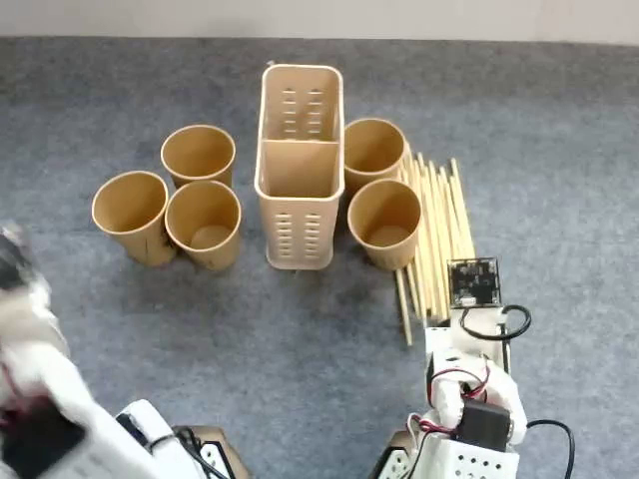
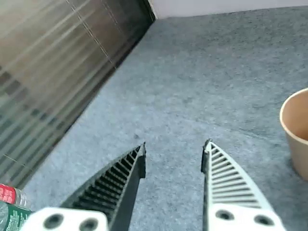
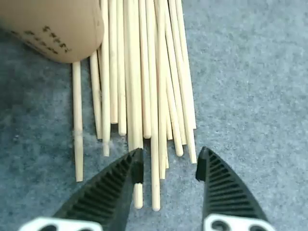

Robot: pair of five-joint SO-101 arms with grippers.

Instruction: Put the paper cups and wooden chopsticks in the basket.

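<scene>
Since the basket [image 1: 298, 170] looks empty in both compartments, I judge nothing of the task done: all five cups [image 1: 204, 225] and the chopsticks [image 1: 439, 230] lie outside it.

The right pincer [image 3: 168, 161] is released, jaws spread. The near ends of the chopsticks lie just ahead of it and partly between its tips; none is gripped. One cup [image 3: 53, 29] stands farther ahead and to one side, hard against the bundle, so lifting sticks could nudge it. The bundle's other side is bare carpet [image 3: 250, 72], open room to swing out.

The left pincer [image 2: 174, 154] is likewise released and holds nothing. It hangs over bare carpet, with one cup's rim [image 2: 294, 125] ahead and off to a side, well apart.

Three cups cluster beyond the left pincer, two beyond the right beside the sticks. The basket stands between the groups, gaps narrow on both flanks, its open top unobstructed.
</scene>
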